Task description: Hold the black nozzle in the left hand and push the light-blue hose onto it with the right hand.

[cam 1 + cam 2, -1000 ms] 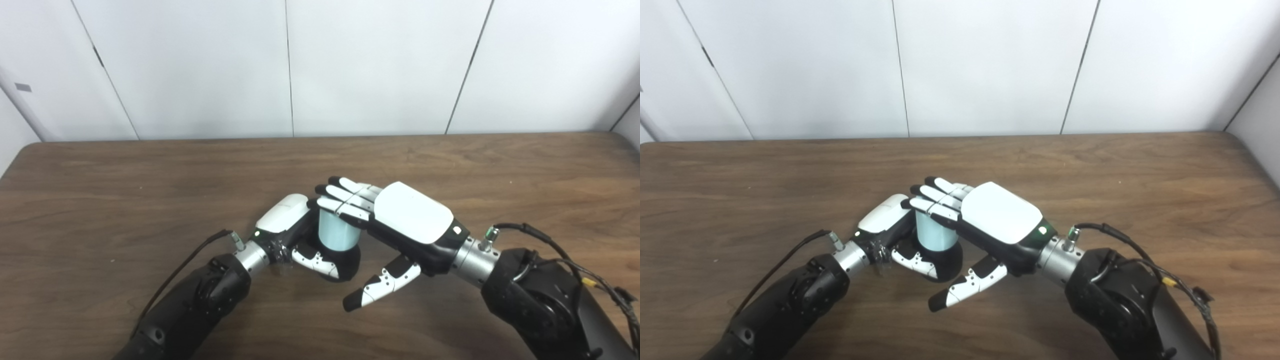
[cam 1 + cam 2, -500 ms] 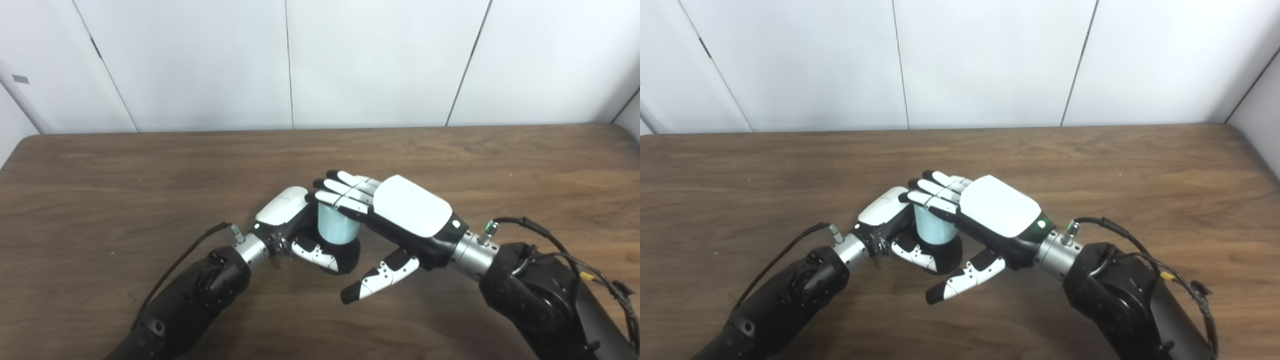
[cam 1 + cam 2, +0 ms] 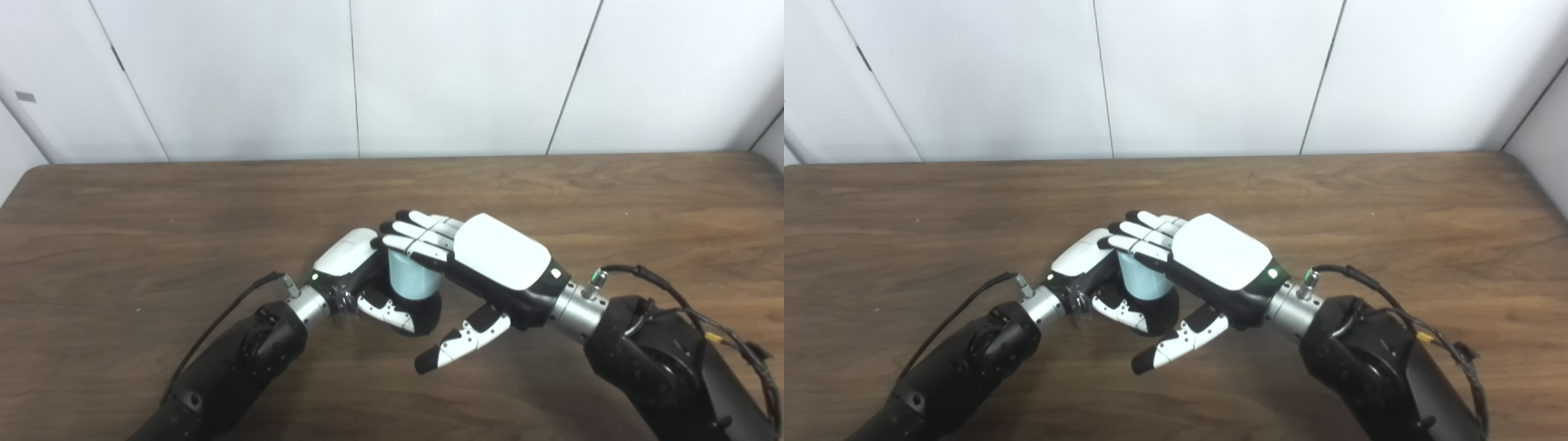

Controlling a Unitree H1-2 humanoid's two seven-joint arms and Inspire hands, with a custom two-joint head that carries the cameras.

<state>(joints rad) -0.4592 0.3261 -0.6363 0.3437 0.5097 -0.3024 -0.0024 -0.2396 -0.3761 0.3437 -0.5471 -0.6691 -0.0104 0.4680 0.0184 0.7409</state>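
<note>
Two parts, one joint: the short light-blue plastic hose (image 3: 414,283) stands upright on the round black nozzle (image 3: 427,313), its lower end already sunk into the black collar, right at the middle of the table. My left hand (image 3: 358,280) is wrapped around that nozzle, thumb across the front, fingers curled behind, holding it firm on the wood. My right hand (image 3: 474,266) lies flat over the hose's top end, fingers straight and close together, palm down, thumb hanging free below and gripping nothing. So it's a press, not a grasp, bearing down on the top.

How far along? I'd say most of the way: hose and nozzle look mated, with a good length of blue showing above the black. Whether it's fully seated I can't tell, because my own fingers hide the top and the joint sits in shadow. What's left, by my reckoning, is a last push and then lifting off.

Around us, only the dark brown wooden tabletop (image 3: 184,208) and the white panelled wall (image 3: 465,73) behind.
</note>
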